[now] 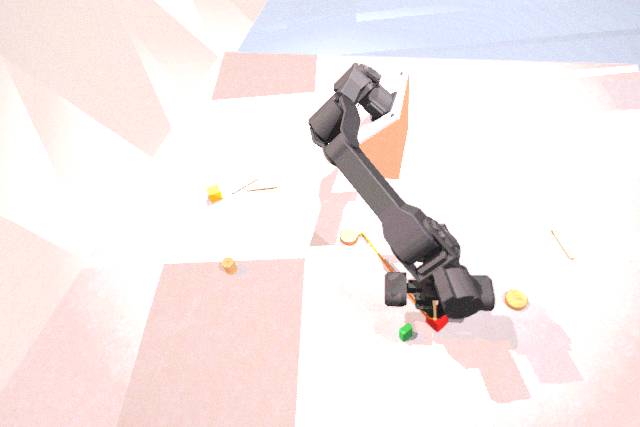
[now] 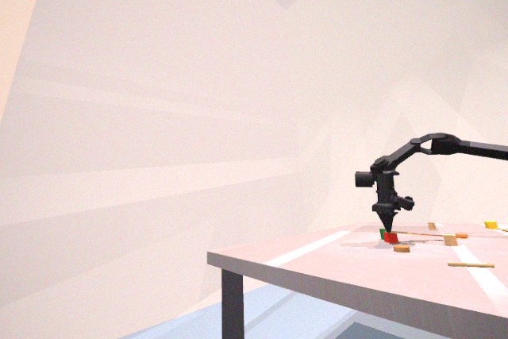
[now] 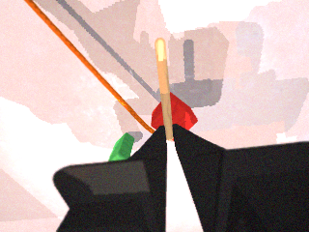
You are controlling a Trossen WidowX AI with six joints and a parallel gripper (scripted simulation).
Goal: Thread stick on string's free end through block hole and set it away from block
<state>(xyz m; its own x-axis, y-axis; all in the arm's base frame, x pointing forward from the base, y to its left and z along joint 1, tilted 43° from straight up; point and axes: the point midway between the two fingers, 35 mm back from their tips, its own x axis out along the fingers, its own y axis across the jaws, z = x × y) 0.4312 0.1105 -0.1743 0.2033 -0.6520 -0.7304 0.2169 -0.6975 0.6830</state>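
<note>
My gripper (image 2: 388,231) (image 3: 168,129) is shut on the wooden stick (image 3: 163,72) (image 1: 434,308), low above the table. The stick juts out from between the fingertips, its free end pointing forward in the wrist view. The orange string (image 1: 373,246) (image 2: 426,234) (image 3: 77,56) runs nearly straight from the fingertips to the round wooden button (image 1: 348,236) (image 2: 461,235), off the table along much of its length. The wooden block (image 2: 450,239) stands on the table in the exterior view; its hole cannot be made out. The arm seems to hide it in the top view.
A red block (image 1: 437,323) (image 2: 390,237) (image 3: 181,113) is right below the stick, a green block (image 1: 405,332) (image 3: 122,147) beside it. A round disc (image 1: 515,299) (image 2: 401,248) and loose stick (image 1: 562,245) (image 2: 470,264) lie nearby. Farther off are a yellow cube (image 1: 214,193), a cylinder (image 1: 229,265) and two sticks.
</note>
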